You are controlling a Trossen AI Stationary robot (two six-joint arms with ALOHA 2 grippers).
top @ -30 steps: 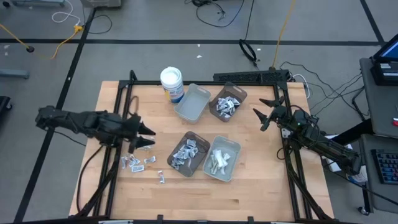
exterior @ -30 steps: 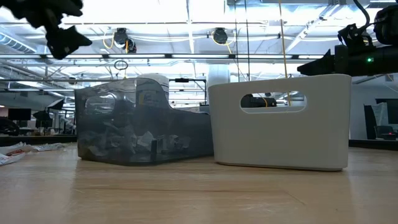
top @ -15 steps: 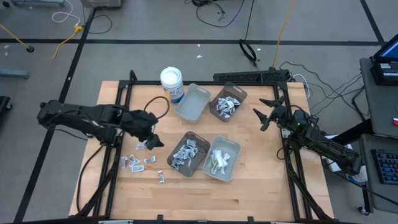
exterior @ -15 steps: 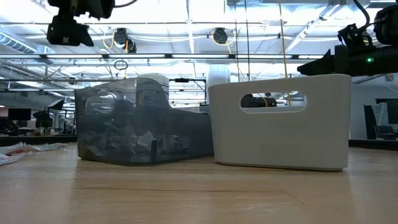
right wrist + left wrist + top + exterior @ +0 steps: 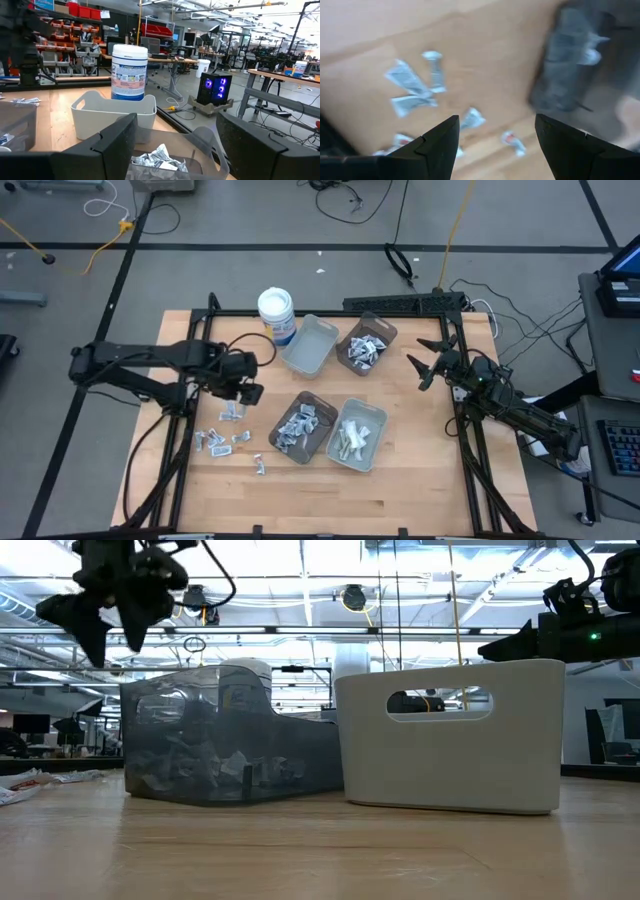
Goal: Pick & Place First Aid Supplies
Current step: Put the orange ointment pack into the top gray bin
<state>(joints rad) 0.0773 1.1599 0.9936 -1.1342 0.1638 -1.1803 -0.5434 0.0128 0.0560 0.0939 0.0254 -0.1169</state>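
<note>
**Dark left gripper held spread above loose packets on the wooden table**

Dark and two-fingered, the left gripper (image 5: 247, 388) is seen in the high view above the bare wood just left of the tray cluster, its arm reaching in from the table's left edge. Its fingers are spread wide, with nothing held between them; in the left wrist view the two fingertips (image 5: 442, 137) frame a wide gap through which the tabletop is seen. In the low view the same gripper (image 5: 105, 625) hangs well above the table surface.

Directly below and just beside it, a scatter of loose first aid packets (image 5: 222, 435) lies on the wooden table (image 5: 400, 490), towards the front-left of the trays. In the left wrist view these packets (image 5: 410, 90) are shown as small white and silvery pieces spread over the wood, though they are blurred.

More packets are held in the trays. A brown tray (image 5: 325, 405) near the table's centre is filled with silvery ones, a grey tray (image 5: 375, 415) just beside it on the right holds pale strips, and a second brown tray (image 5: 385, 330) farther back holds more silvery packets. A second grey tray (image 5: 310, 345) stands just beside the white tub (image 5: 277, 310).

The right gripper (image 5: 432, 363) is held apart at the table's right side, its fingers spread wide and nothing gripped.
</note>
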